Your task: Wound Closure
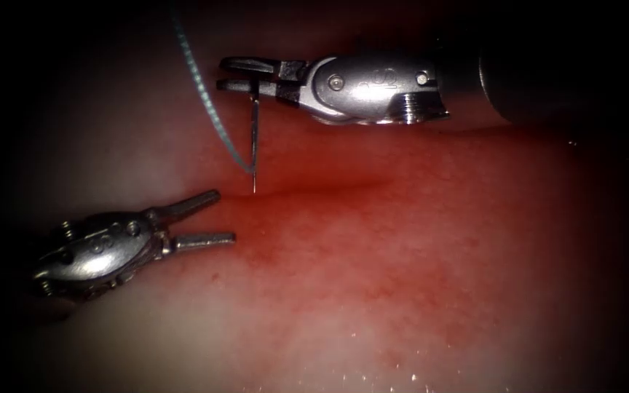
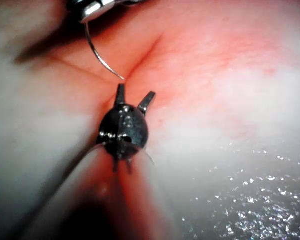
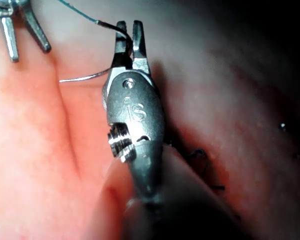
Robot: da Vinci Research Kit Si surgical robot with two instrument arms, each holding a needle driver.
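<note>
The needle [image 1: 254,145] hangs from the right tool [image 1: 245,76], whose fingers [image 1: 245,67] stand slightly parted with it between them, partway along its curve; its shaft runs down toward the tissue [image 1: 402,276], and its tip lies at the left end of the cut [image 1: 314,191], at or just above the tissue; whether it has entered cannot be told. In the left wrist view the needle [image 2: 101,57] curves down from the right tool [image 2: 97,6] to a tip just above the crease of the cut [image 2: 145,52]. The thread [image 1: 205,94], teal, runs from the needle's swaged end, arcs beside the needle on its left, and rises out of the upper edge of the endoscope view. The left tool [image 1: 202,218] lies just below and left of the needle tip, its fingers [image 1: 205,239] spread wide and holding nothing, close over the tissue. Red fluid [image 1: 373,233] stains the tissue along and below the cut; to the left the tissue is pale. The tissue to the right of and below the cut lies open, well apart from both tools.
</note>
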